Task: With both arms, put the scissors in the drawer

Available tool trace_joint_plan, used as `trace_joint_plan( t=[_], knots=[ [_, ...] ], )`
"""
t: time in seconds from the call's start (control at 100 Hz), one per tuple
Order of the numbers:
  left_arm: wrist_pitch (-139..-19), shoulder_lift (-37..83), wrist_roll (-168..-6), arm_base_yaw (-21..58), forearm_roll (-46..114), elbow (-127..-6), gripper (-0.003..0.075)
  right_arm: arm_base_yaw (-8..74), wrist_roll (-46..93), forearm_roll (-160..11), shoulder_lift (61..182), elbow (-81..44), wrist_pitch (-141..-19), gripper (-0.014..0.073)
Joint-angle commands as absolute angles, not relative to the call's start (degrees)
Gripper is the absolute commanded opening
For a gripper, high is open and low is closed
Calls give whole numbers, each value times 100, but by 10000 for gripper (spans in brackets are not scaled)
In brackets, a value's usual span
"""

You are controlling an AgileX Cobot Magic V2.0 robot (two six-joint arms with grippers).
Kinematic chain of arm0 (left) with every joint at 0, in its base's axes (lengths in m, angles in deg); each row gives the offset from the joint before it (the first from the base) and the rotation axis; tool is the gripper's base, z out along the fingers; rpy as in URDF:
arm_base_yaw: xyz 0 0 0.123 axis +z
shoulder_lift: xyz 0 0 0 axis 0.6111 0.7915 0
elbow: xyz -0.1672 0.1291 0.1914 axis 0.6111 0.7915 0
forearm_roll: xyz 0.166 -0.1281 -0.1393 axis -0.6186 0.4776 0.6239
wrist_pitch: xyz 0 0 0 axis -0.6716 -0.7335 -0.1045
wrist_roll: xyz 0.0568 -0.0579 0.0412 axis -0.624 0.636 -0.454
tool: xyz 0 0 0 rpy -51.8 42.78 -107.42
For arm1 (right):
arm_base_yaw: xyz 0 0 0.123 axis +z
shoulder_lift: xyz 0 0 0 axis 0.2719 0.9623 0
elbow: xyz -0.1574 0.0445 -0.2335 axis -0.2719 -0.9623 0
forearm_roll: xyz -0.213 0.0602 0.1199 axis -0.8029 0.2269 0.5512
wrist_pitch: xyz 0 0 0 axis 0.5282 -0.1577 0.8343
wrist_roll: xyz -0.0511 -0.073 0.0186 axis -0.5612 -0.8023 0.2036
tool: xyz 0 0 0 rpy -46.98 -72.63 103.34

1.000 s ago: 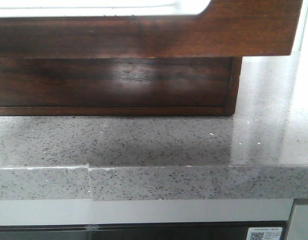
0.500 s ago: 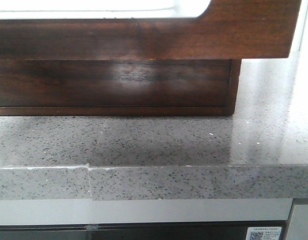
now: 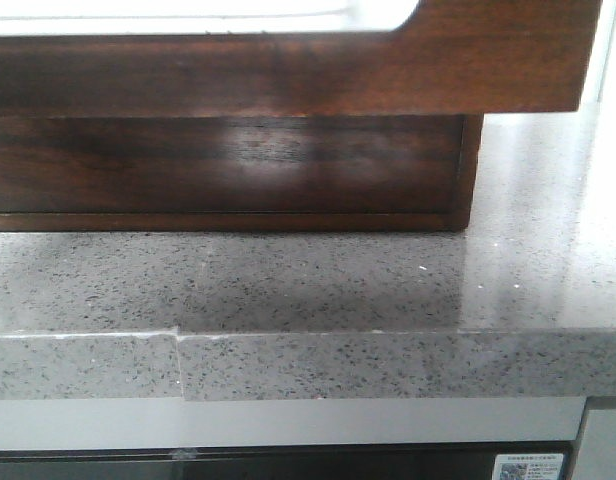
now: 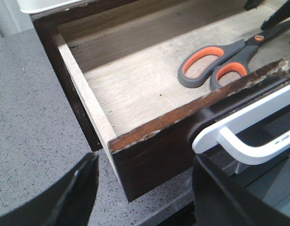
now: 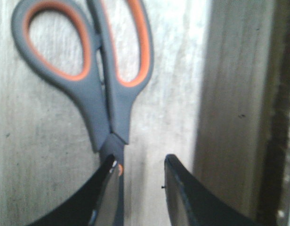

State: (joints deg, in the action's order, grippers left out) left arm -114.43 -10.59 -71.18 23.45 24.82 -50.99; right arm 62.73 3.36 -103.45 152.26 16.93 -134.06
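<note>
1. Front view first: the drawer (image 3: 288, 75) front dipped a touch half a second ago and now sits back where it was a second ago, barely any change. My read: the drop is done, only the push shut remains.
2. The scissors (image 4: 225, 63) lie flat on the drawer floor, handles toward the left gripper (the front view shows none of this, only dark wood above the countertop (image 3: 308, 290)).
3. Right gripper (image 5: 140, 188): fingers spread, hanging just over the blades, gripping nothing.
4. Left gripper (image 4: 145, 188): fingers spread wide, straddling the drawer's front corner, beside the white handle (image 4: 248, 136).
</note>
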Motion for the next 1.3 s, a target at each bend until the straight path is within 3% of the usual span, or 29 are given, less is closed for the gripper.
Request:
trace_joint_plan(
  t=[0.0, 0.2, 0.39, 0.56, 0.77, 1.0, 1.18, 1.29],
  knots=[
    [-11012, -957, -7051, 2307, 2590, -5289, 407, 6244, 559, -10302, 14699, 1842, -13098, 222],
    [-11012, -957, -7051, 2307, 2590, -5289, 407, 6075, 1170, -9722, 13927, 1828, -13045, 222],
    [-11002, -957, -7051, 2307, 2590, -5218, 407, 5000, 1220, -8537, 13028, 1256, -12623, 222],
    [-11002, -957, -7051, 2307, 2590, -5218, 407, 3686, 1352, -7849, 12178, 23, -11826, 222],
    [-11002, -957, -7051, 2307, 2590, -5218, 407, 2732, 2319, -7765, 11293, -1721, -10871, 222],
    [-11002, -957, -7051, 2307, 2590, -5218, 407, 2560, 3067, -7703, 10389, -3259, -9891, 222],
    [-11002, -957, -7051, 2307, 2590, -5218, 405, 2560, 3067, -7713, 10147, -3616, -9889, 221],
    [-11002, -957, -7051, 2307, 2590, -5218, 358, 2560, 3067, -7724, 10147, -3625, -9937, 188]
  ],
)
